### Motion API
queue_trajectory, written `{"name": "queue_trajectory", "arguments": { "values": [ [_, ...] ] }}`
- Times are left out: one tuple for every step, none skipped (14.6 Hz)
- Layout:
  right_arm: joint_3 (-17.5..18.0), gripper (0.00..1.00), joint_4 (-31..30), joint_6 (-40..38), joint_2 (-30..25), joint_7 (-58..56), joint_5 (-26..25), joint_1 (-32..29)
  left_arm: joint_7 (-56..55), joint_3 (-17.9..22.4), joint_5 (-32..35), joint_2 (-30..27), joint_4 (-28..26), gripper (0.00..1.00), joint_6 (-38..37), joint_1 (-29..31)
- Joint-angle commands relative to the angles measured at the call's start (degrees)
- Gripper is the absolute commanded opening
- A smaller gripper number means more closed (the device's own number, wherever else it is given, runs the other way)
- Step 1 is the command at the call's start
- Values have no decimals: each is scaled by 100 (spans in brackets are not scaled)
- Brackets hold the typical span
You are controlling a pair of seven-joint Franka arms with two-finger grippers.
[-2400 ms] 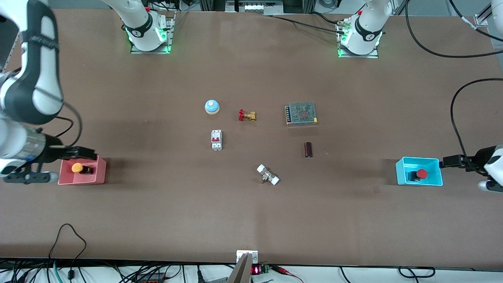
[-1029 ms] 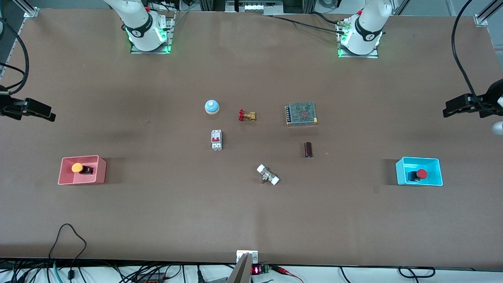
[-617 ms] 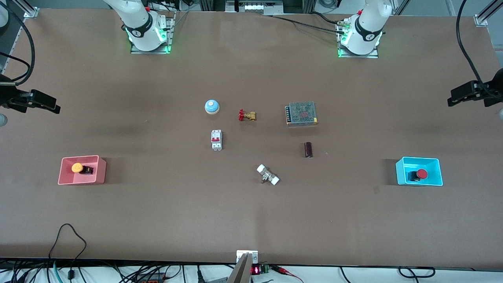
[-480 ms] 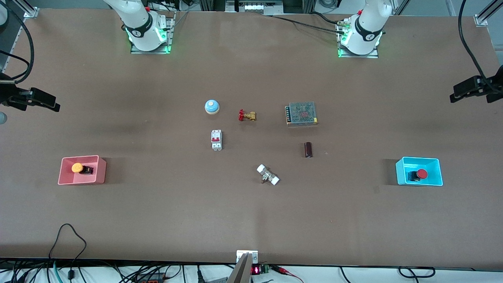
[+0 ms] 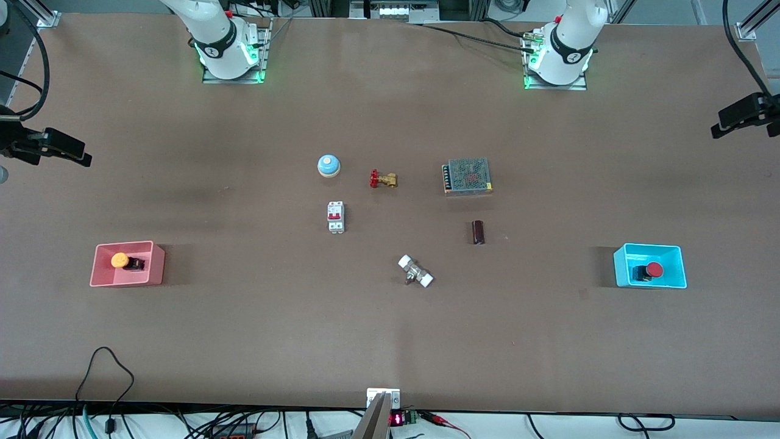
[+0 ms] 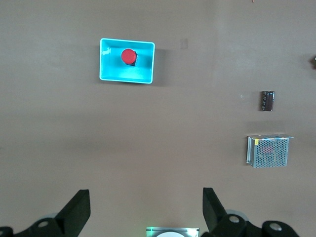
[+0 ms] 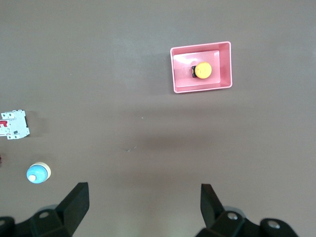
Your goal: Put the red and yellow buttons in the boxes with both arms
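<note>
- Both grippers have pulled away from the boxes since the earlier frames; left gripper (image 5: 740, 116) and right gripper (image 5: 52, 148) hang spread and empty at the table's ends.
- Red button (image 5: 654, 269) lies in the cyan box (image 5: 621, 268), yellow button (image 5: 119, 260) in the pink box (image 5: 155, 265).
- Each box sits nearer the front camera than its gripper.
- No readable writing.

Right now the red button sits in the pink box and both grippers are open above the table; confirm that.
Not quite: the red button sits in the cyan box, as the front view shows. The pink box holds the yellow button. Both the left gripper and the right gripper are open.
</note>
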Motion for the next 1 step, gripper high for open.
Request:
{"name": "queue_trajectory", "arguments": {
  "values": [
    [49, 100, -153, -27, -168, -50, -80, -31, 100, 9, -102, -255, -210, 100, 47, 119]
  ]
}}
